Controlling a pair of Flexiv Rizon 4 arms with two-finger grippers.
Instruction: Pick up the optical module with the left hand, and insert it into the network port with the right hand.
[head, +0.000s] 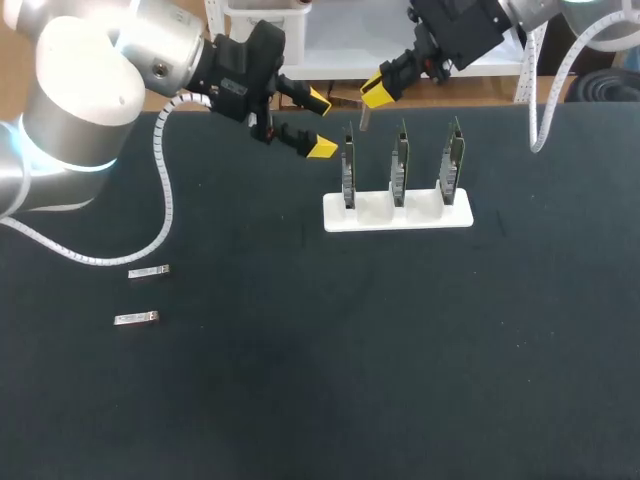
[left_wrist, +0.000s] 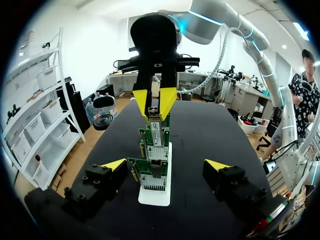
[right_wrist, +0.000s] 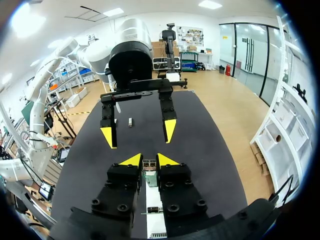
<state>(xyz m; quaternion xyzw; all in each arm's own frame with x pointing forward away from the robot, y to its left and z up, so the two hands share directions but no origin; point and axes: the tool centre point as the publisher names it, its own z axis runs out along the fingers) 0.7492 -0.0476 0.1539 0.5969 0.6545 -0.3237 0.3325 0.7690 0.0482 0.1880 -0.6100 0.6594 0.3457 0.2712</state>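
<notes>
while the left gripper (head: 319, 124) hangs spread wide, the right gripper (head: 377, 92) pinches the optical module (head: 365, 119). it's just above the leftmost card (head: 348, 170).

No text, number or sign is legible. The white sticker on the held optical module carries print too small to read.

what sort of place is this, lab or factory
Probably a robotics test bench: a black table with a white stand of three network cards, two loose modules, and the right gripper holding a module above them.
</notes>
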